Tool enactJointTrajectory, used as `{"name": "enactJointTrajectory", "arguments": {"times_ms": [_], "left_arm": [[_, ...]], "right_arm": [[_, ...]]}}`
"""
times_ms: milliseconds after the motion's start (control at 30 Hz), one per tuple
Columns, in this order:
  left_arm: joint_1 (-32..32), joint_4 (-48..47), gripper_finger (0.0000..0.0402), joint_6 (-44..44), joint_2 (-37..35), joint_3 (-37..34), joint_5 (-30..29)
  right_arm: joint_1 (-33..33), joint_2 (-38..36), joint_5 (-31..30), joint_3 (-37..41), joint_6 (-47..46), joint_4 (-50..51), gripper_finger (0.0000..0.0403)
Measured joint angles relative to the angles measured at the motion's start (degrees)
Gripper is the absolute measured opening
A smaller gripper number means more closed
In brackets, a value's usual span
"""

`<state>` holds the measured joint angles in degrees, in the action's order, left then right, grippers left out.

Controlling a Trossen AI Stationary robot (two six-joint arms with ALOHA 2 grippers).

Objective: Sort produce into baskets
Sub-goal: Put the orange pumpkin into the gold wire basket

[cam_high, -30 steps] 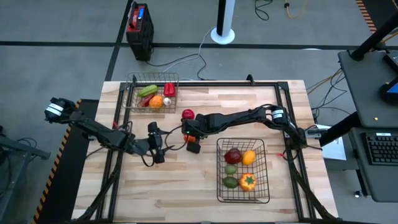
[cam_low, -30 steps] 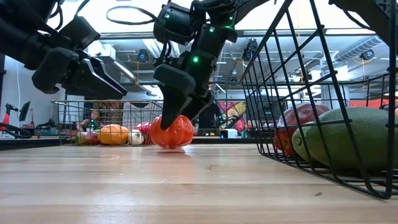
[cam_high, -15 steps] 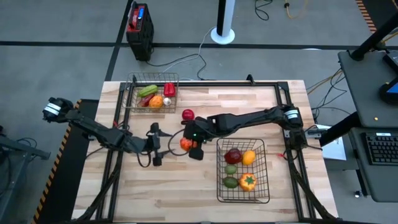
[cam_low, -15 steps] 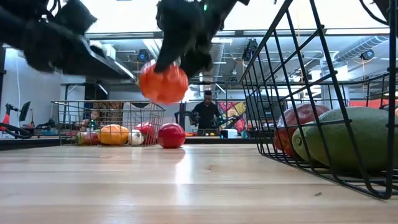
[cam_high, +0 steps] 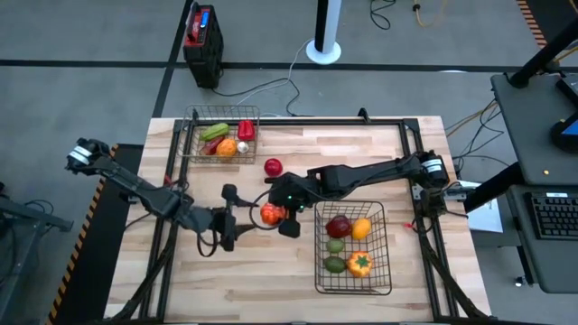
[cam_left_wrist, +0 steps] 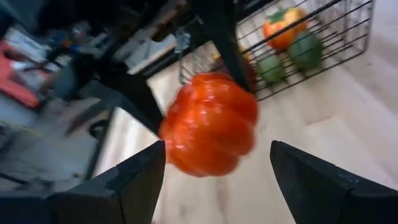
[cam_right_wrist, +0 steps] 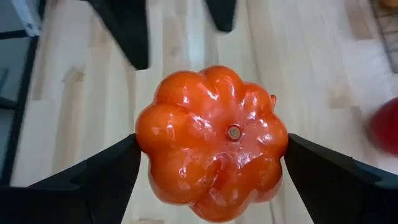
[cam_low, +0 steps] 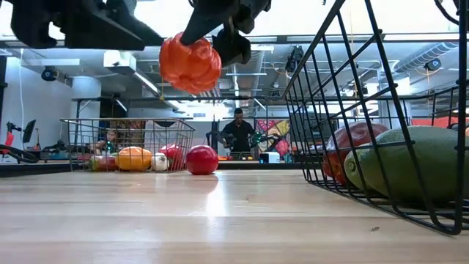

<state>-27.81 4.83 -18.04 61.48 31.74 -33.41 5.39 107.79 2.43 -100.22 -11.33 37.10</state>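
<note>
Near basket: the larger wire basket [cam_high: 352,247] sits at the table's near right; its mesh wall fills the right of the low view.
Near basket contents: a dark red fruit [cam_high: 339,226], a small orange fruit [cam_high: 361,228], two green pieces [cam_high: 335,255] and an orange pepper with a green stem [cam_high: 359,263].
Right gripper: the right gripper [cam_high: 275,213] is just left of that basket, its two fingers clasped on either side of a ribbed red-orange tomato [cam_low: 190,63].
Tomato: held in the air, clear of the wooden table [cam_high: 298,153], as the low view shows.
Left gripper: the left gripper [cam_high: 230,217] faces the tomato from the left, just beside it, fingers spread wide with nothing between them; it does not touch the tomato.
Loose piece: one round red fruit [cam_high: 273,166] lies on the bare wood, behind the grippers, apart from both baskets.
Far basket: the smaller wire basket [cam_high: 222,135] stands at the far left corner.
Far basket contents: a green vegetable [cam_high: 214,131], a red pepper [cam_high: 246,130], an orange piece [cam_high: 227,147] and a small white garlic [cam_high: 242,147].
Beyond the table: a person [cam_low: 238,136] stands in the room, seen in the low view; a red-and-black box [cam_high: 203,34] sits on the floor behind the far edge.
</note>
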Motion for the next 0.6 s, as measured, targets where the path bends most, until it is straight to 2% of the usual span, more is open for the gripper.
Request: {"name": "enactJointTrajectory", "arguments": {"times_ms": [67, 200, 400, 600], "left_arm": [[-1.1, -0.3, 0.0272, -2.0, 0.6, 1.1, -2.0], [-3.2, -0.3, 0.0272, -6.1, 1.8, 2.4, -2.5], [-8.2, -0.1, 0.0272, -16.3, 4.6, 5.0, -7.1], [-10.4, -0.8, 0.0272, -17.4, 8.8, 8.6, -10.0]], "right_arm": [[0.0, 0.0, 1.3, 0.0, -0.1, -0.2, 0.0366], [0.0, 0.0, 3.4, 0.0, -1.4, -0.4, 0.0366], [-0.5, 0.0, 13.9, 0.0, -4.3, -3.7, 0.0366], [-0.5, 0.1, 18.0, 0.2, -5.2, -8.9, 0.0366]]}}
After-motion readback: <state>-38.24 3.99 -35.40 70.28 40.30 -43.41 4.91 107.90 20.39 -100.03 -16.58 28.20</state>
